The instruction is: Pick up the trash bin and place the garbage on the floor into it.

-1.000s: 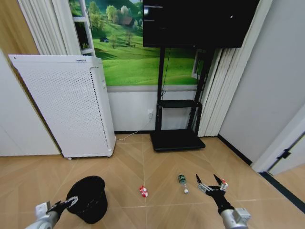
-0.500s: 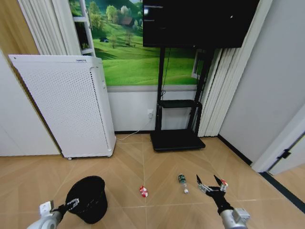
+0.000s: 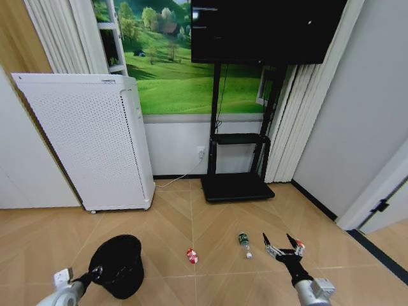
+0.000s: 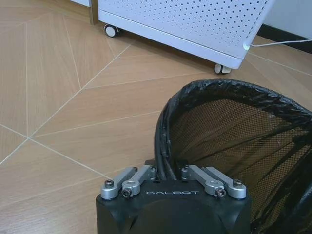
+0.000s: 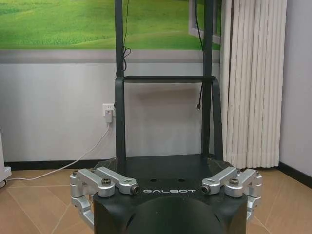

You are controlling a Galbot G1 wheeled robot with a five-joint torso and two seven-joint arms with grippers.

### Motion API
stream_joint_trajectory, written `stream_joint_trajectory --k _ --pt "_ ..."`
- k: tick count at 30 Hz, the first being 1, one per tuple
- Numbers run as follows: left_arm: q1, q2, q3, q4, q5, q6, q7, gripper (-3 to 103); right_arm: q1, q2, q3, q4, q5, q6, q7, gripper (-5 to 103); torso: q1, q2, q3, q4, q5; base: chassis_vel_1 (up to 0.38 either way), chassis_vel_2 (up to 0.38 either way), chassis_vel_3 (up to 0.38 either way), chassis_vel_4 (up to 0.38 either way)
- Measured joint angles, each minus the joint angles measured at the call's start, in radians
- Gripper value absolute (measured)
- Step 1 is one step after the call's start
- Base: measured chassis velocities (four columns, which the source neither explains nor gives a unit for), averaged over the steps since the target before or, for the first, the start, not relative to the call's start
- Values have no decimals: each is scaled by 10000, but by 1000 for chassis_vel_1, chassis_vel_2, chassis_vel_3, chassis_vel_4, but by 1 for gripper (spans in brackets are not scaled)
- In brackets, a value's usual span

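Wood-pattern floor of a room, with a white perforated appliance and a TV stand against the far wall. Bin: upright on the floor, lined with a black bag, directly ahead of the left tool; in the left wrist view its near rim passes between the tool's linkages, the jaws apparently closed on the rim. Garbage: a red-and-white wrapper and a green bottle lie between the two tools, and a second wrapper sits just beside the right tool. Right tool: held above the floor, fingers spread, holding nothing. Judgement: the left arm holds the bin; the right is nearer the litter.
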Motion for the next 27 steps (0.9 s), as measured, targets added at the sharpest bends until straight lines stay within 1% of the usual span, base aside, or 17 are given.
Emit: stream_joint_trajectory --k 1,2,3,5,7,8,9,10,11,13,14,15,16,19,21,25,27 --pt "0 0 0 0 0 0 0 22 0 0 0 0 0 0 0 100 0 0 0 0 0 0 0 0 0" --pt "5 0 -16 0 -12 10 -3 16 14 -22 4 0 27 0 11 100 0 0 0 0 0 0 0 0 0" --pt "5 0 -16 0 -12 10 -3 16 14 -22 4 0 27 0 11 100 0 0 0 0 0 0 0 0 0" --pt "10 1 -37 0 -32 -16 62 6 77 -83 7 1 80 -13 47 100 0 1 0 1 0 0 0 0 0" --pt "12 7 -39 0 46 -169 142 3 99 -100 4 0 98 -30 59 100 0 1 0 3 0 0 0 0 0" --pt "10 35 -29 59 431 -640 488 3 104 -100 -18 -4 95 -40 70 100 0 1 0 1 -1 0 0 0 0" --pt "10 35 -29 59 431 -640 488 3 104 -100 -18 -4 95 -40 70 100 0 1 0 1 -1 0 0 0 0" --pt "-1 71 2 138 833 -1215 823 3 99 -85 -35 -11 73 -42 75 100 0 1 1 3 -1 0 0 0 0" --pt "-1 71 2 138 833 -1215 823 3 99 -85 -35 -11 73 -42 75 100 0 1 1 3 -1 0 0 0 0" --pt "-133 204 191 248 1527 -2759 1471 3 40 -14 -74 -22 -32 -43 83 100 1 1 1 3 1 0 0 0 0" --pt "-133 204 191 248 1527 -2759 1471 3 40 -14 -74 -22 -32 -43 83 100 1 1 1 3 1 0 0 0 0" --pt "-264 254 318 269 1673 -3406 1621 3 3 9 -83 -22 -79 -43 136 100 0 1 1 0 -3 0 0 0 0" --pt "-264 254 318 269 1673 -3406 1621 3 3 9 -83 -22 -79 -43 136 100 0 1 1 0 -3 0 0 0 0" --pt "-517 300 461 226 1987 -4464 1863 3 -27 -42 -119 -13 -82 -92 404 100 0 1 1 -4 -1 0 0 0 0" --pt "-561 313 524 -33 2015 -4719 1938 3 -14 -99 -122 -21 -56 -125 519 100 1 0 1 2 0 0 0 0 0" --pt "-646 326 583 -403 2051 -4930 2035 3 103 -145 -138 -63 33 -189 707 100 1 1 0 0 0 0 0 0 0" --pt "-822 350 700 -812 2216 -5054 2041 3 479 -228 -160 -209 311 -333 915 100 1 1 1 -1 1 0 0 0 0"
